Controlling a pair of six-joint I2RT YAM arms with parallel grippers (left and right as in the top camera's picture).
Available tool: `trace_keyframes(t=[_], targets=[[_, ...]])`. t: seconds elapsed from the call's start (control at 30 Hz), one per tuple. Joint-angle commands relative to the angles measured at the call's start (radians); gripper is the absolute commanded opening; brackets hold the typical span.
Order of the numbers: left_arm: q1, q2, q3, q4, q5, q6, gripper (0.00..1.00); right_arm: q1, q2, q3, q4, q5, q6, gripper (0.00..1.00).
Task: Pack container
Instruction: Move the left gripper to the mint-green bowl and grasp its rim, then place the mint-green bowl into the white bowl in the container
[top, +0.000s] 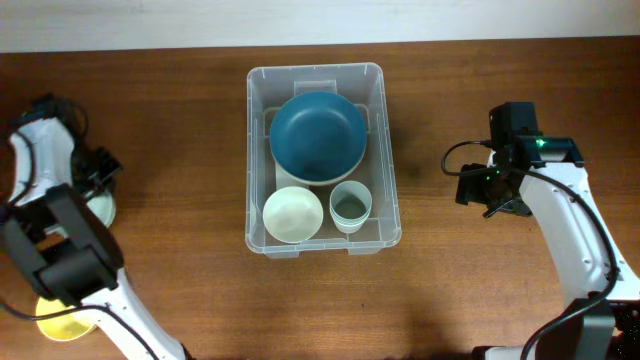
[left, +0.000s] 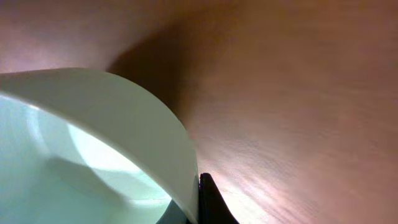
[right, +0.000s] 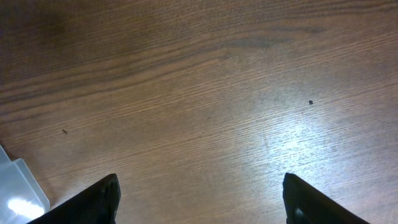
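Note:
The clear container (top: 388, 150) stands mid-table and holds a blue bowl (top: 317, 136), a cream bowl (top: 292, 213) and a small pale green cup (top: 350, 205). At the far left, my left gripper (top: 98, 178) is shut on the rim of a pale green bowl (top: 102, 209). In the left wrist view the bowl's wall (left: 93, 130) sits pinched between the fingers (left: 198, 200). My right gripper (top: 478, 190) is open and empty over bare wood right of the container. Its fingers (right: 199, 196) are spread wide, with a container corner (right: 18, 193) at the lower left.
A yellow dish (top: 62, 316) lies at the front left, partly under my left arm. The table top is brown wood, with its far edge along the top of the overhead view.

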Motion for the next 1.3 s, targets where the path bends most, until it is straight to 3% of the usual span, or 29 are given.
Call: trace_keyframes(t=[0.0, 0.3, 0.4, 0.53, 0.73, 1.07, 1.13, 1.2, 1.23, 1.27], targets=[[-0.116, -0.106, 0.091, -0.025, 0.053, 0.038, 0.01, -0.003, 0.004, 0.018, 0.000, 0.002, 0.003, 0.79], [-0.546, -0.356, 0.151, -0.037, 0.061, 0.049, 0.00, -0.003, 0.004, 0.018, 0.000, 0.002, 0.003, 0.79], [-0.733, -0.382, 0.151, -0.050, 0.047, 0.048, 0.01, -0.003, 0.004, 0.018, 0.000, 0.002, 0.003, 0.79], [-0.885, -0.359, 0.135, -0.103, 0.048, 0.024, 0.01, -0.003, 0.004, 0.018, 0.000, 0.002, 0.003, 0.79], [-1.024, -0.319, 0.018, -0.138, 0.078, -0.006, 0.01, -0.003, 0.004, 0.018, 0.000, 0.001, 0.003, 0.79], [-1.059, -0.316, -0.191, -0.047, 0.122, -0.025, 0.01, -0.003, 0.004, 0.018, -0.002, 0.001, 0.003, 0.79], [-1.056, -0.316, -0.203, -0.040, 0.119, -0.025, 0.09, -0.003, 0.004, 0.018, -0.003, 0.001, 0.003, 0.79], [-1.050, -0.316, -0.203, -0.034, 0.119, -0.024, 0.52, -0.003, 0.004, 0.018, -0.004, 0.001, 0.003, 0.79], [-1.046, -0.316, -0.200, -0.033, 0.119, -0.024, 0.63, -0.003, 0.004, 0.018, -0.004, 0.001, 0.003, 0.79], [-1.039, -0.316, -0.194, -0.036, 0.118, -0.024, 0.66, -0.003, 0.004, 0.018, -0.004, 0.001, 0.003, 0.79]])
